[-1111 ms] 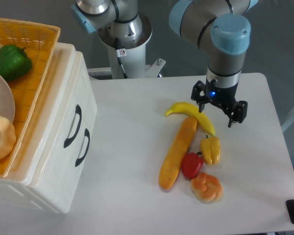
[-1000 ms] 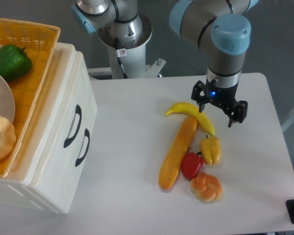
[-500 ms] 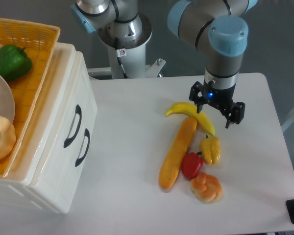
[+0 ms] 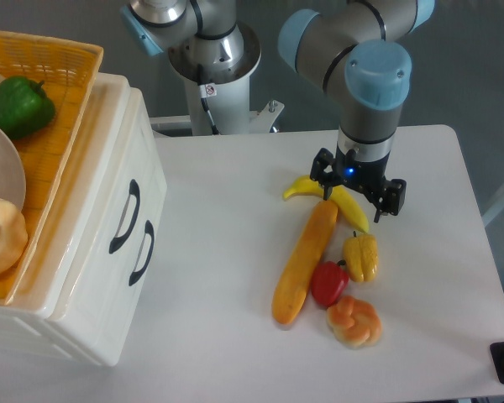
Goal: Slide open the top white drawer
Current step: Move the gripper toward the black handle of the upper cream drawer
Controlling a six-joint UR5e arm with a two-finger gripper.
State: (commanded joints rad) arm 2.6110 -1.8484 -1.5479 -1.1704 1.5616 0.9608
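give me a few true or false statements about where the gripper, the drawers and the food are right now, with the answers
1. The gripper hangs over the banana. True.
2. The top white drawer is pulled fully out. False: its front sits flush with the cabinet, like the lower drawer.
3. The gripper is shut on the top drawer's handle. False: it is open and far from the cabinet, near the food on the table.
4. A green pepper lies in the orange basket on top of the cabinet. True.
5. The red pepper lies between the long orange loaf and the yellow pepper. True.
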